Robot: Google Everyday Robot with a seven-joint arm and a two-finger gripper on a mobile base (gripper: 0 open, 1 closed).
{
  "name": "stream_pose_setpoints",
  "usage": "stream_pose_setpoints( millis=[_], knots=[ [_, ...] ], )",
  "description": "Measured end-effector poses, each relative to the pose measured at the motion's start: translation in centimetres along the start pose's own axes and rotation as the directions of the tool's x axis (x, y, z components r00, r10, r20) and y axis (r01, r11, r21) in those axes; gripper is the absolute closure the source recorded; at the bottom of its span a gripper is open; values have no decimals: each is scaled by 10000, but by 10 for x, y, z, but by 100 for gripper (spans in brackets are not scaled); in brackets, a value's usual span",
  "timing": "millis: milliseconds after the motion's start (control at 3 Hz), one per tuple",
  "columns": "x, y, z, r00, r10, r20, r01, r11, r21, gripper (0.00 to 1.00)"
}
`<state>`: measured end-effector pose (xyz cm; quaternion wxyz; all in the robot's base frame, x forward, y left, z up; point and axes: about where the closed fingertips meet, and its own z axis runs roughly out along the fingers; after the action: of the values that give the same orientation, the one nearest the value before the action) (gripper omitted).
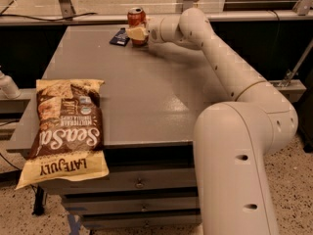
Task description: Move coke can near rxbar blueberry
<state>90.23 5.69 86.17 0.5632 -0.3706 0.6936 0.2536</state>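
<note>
Tool (138, 33) at the far edge of the counter (146, 92) holds the upright coke can (136, 16) clamped around its lower half, just right of the flat blue bar (120, 36); chip bag (66, 131) overhangs the near left corner

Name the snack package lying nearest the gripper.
The rxbar blueberry, the small dark navy wrapper at the far edge, right beside the gripper at the coke can; the brown chip bag lies at the near corner.
</note>
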Motion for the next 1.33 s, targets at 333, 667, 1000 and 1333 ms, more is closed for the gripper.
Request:
stream_pose_setpoints(
  millis=[333, 667, 1000, 1333],
  knots=[
    [2, -1, 14, 9995, 301, 23, -301, 9995, 42, 100],
    [1, -1, 14, 9995, 314, 24, -314, 9995, 47, 100],
    [-1, -1, 14, 9995, 315, 24, -315, 9995, 47, 82],
    [-1, -1, 14, 9995, 316, 23, -316, 9995, 48, 59]
  ],
)
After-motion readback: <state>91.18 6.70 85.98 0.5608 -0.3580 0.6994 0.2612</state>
